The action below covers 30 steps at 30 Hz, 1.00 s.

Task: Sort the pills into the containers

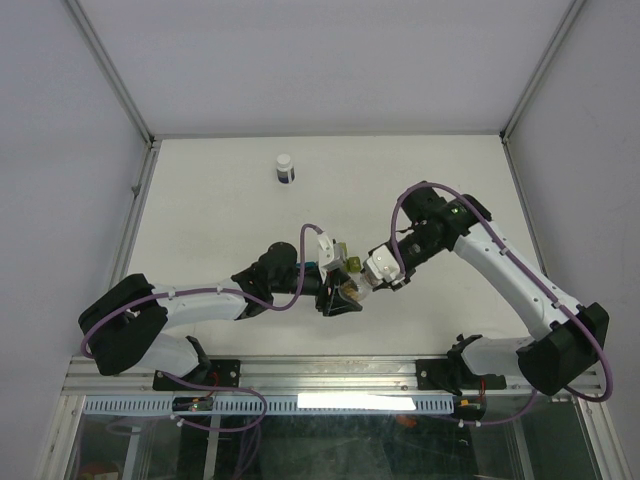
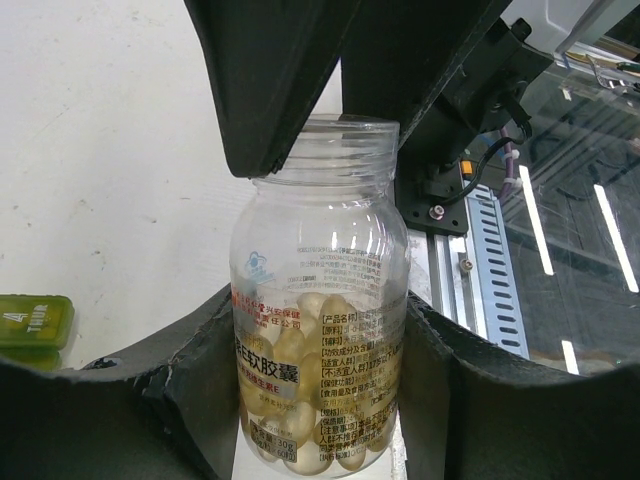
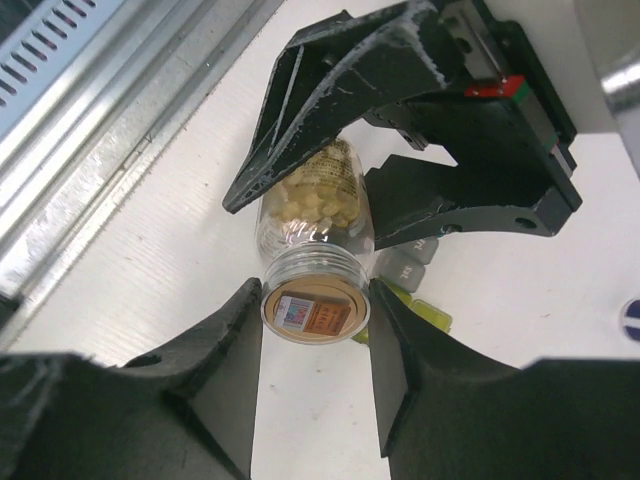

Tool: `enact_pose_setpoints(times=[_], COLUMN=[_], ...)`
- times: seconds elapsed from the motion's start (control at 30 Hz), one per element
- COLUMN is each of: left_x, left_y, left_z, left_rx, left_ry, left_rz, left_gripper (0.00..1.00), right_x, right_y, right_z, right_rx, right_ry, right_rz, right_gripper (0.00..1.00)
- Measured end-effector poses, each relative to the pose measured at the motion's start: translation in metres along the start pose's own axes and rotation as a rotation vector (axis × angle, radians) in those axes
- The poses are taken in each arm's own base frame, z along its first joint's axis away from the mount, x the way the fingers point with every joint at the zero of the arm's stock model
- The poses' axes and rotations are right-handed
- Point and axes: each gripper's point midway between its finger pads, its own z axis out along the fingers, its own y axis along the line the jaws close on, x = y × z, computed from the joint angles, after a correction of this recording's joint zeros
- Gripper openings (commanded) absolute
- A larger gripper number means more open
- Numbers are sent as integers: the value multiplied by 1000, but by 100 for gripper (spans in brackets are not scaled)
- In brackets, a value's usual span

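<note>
My left gripper (image 2: 320, 400) is shut on the body of a clear pill bottle (image 2: 320, 300), which it holds above the table. The cream-yellow pills (image 2: 310, 340) lie heaped inside the bottle. My right gripper (image 3: 315, 330) has closed on the bottle's threaded neck (image 3: 315, 275), one finger touching each side. A gold seal with a sticker (image 3: 318, 312) covers the mouth. The containers (image 3: 405, 265) lie on the table just behind the bottle, showing grey and yellow-green (image 3: 428, 312) compartments. In the top view both grippers meet at the bottle (image 1: 352, 288) near the table's front middle.
A white-capped dark bottle (image 1: 285, 168) stands far back on the white table (image 1: 200, 220). The metal rail (image 1: 330, 375) runs along the near edge, close to the bottle. Frame posts (image 1: 110, 70) rise at the table's back corners.
</note>
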Motion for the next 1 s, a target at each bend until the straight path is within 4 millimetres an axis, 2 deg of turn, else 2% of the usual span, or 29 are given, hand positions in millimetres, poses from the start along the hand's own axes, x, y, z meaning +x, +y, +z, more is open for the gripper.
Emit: enact_pose_setpoints(times=[0.23, 0.33, 0.43, 0.5, 0.53, 0.6, 0.87, 0.93, 1.0], left_x=[-2, -4, -5, -6, -5, -3, -1, -1, -1], left_y=[0, 0, 0, 0, -1, -1, -2, -2, -2], left_z=[0, 0, 0, 0, 0, -1, -1, -1, -1], left_rx=[-5, -4, -2, -2, -1, 1, 4, 3, 3], left_ry=[-5, -11, -17, -17, -14, -8, -1, 0, 2], left_rz=[5, 10, 14, 14, 11, 7, 3, 2, 0], left_gripper=[0, 0, 0, 0, 0, 0, 0, 0, 0], right_x=[-1, -3, -4, -4, -4, -2, 0, -3, -8], right_y=[0, -1, -1, -1, 0, 4, 8, 9, 8], right_z=[-2, -3, -4, -4, -3, -1, -5, -9, -14], right_rx=[-12, -3, 3, 5, 6, 3, 36, 58, 96], right_ry=[-16, -33, -47, -55, -60, -64, -41, -37, -36], right_rz=[-114, -124, -129, -127, -125, -108, -8, 58, 217], right_gripper=[2, 11, 32, 51, 62, 97, 100, 99, 99])
